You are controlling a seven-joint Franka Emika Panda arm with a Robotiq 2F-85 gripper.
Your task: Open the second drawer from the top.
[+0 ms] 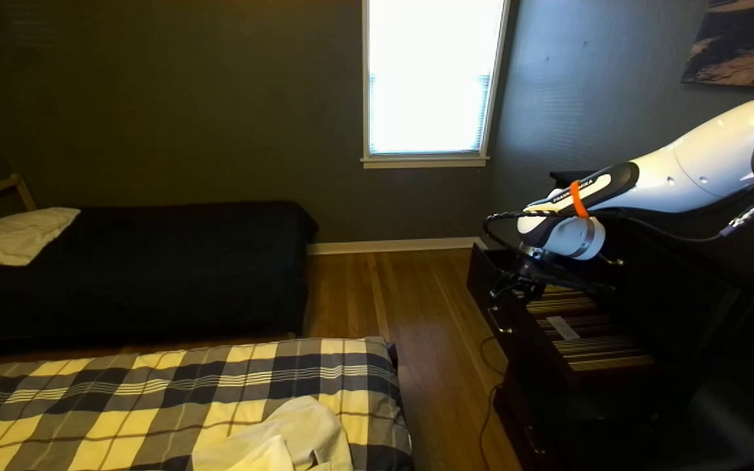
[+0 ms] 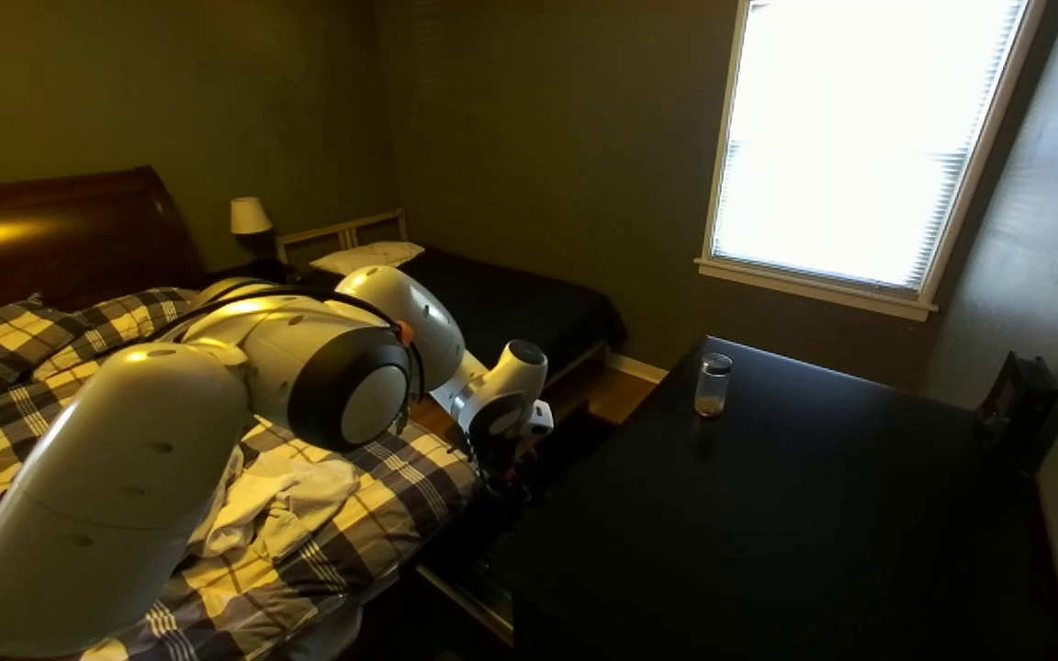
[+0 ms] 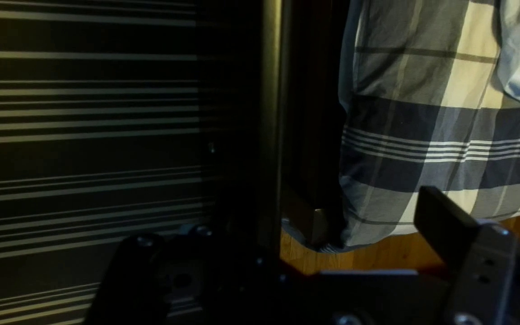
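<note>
The second drawer from the top [image 1: 526, 347] stands pulled out of the dark dresser [image 2: 795, 514], with a striped lining inside. Its front rim [image 3: 271, 131] runs down the middle of the wrist view. A pale pull shows on its front in an exterior view, and a pull above it sits on the shut topmost drawer. My gripper [image 1: 509, 288] is at the drawer's far front part. In the wrist view the gripper [image 3: 325, 196] is open, one dark finger over the inside of the drawer, the other outside past the front. Whether a finger touches the panel is too dark to tell.
A lower drawer front [image 1: 526, 428] with a pull shows below. A plaid bed [image 1: 187, 392] with a pale cloth [image 1: 285, 435] faces the dresser across a strip of wood floor [image 1: 416, 314]. A glass jar [image 2: 713, 386] and a dark object [image 2: 1025, 408] stand on the dresser top.
</note>
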